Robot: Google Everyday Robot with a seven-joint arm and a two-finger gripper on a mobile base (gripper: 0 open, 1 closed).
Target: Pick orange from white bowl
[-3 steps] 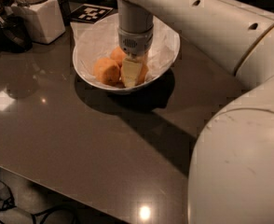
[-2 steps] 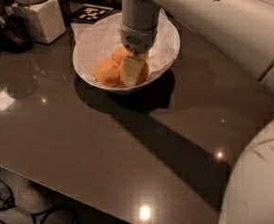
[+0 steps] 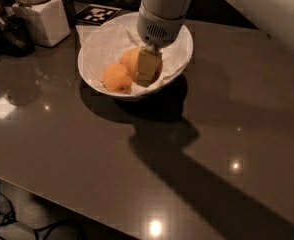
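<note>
A jar (image 3: 42,16) stands at the table's (image 3: 62,149) 10 o'clock; the paper-lined bowl (image 3: 188,41) sits toward 12; a deeper-coloured fruit (image 3: 117,78) lies at the bowl's 7 o'clock; the orange (image 3: 128,59) is above the bowl, at the gripper and partly hidden by it; I cannot tell how the jaws stand.

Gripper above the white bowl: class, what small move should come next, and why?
Probably keep lifting the orange, if it is gripped. The gripper has risen above the white bowl, though I cannot tell how its jaws stand, and a deeper-orange fruit sits below in the bowl.
</note>
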